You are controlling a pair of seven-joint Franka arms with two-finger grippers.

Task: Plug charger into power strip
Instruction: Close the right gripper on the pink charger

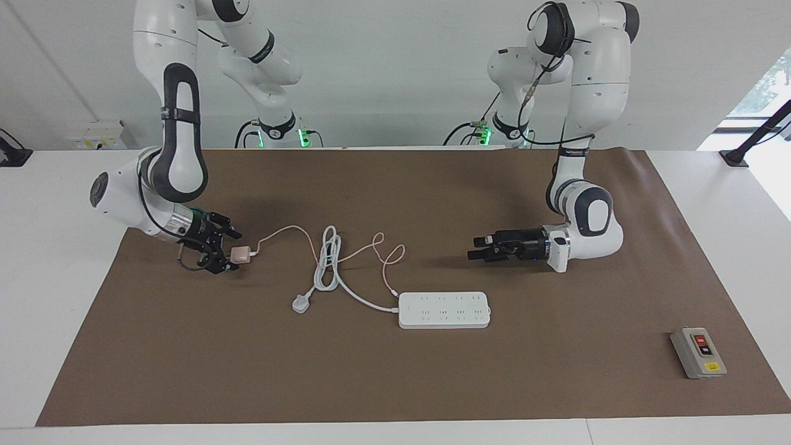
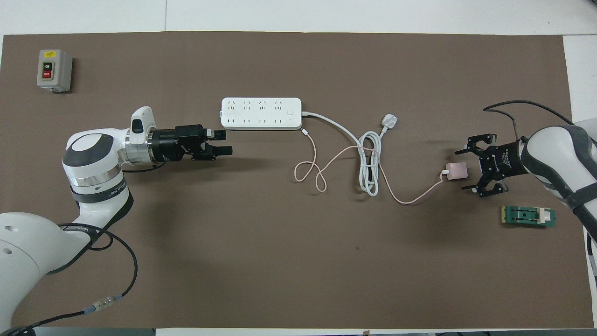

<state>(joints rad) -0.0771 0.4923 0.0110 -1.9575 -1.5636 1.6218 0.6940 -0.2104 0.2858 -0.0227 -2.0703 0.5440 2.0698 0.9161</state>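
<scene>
Dual-arm workstation with a brown mat (image 1: 395,383) covering the tabletop. The charger (image 1: 240,254) lies on the mat toward the right arm's end of the table, roughly midway between the mat's edge at the robots' side and the edge away from them. Its thin pink cable (image 1: 371,247) runs in loops toward the middle of the mat and ends just beside the power strip (image 1: 444,309). The power strip lies flat near the mat's centre, farther from the robots than the charger, with 2 rows of outlets facing up. Its thick white cord (image 1: 327,262) is bundled in a coil between charger and strip and ends in a grey-white plug (image 1: 300,303). The right gripper (image 1: 217,253) sits low at the charger, jaws spread wide, 1 finger on either side of the pink cube; contact cannot be told. The left gripper (image 1: 474,248) waits raised over the mat beside the strip, pointing toward the table's middle, jaws apart and holding nothing. A grey switch box (image 1: 697,353) stands near the mat's corner at the left arm's end, away from the robots. A small green part (image 2: 528,216) lies near the right gripper.
</scene>
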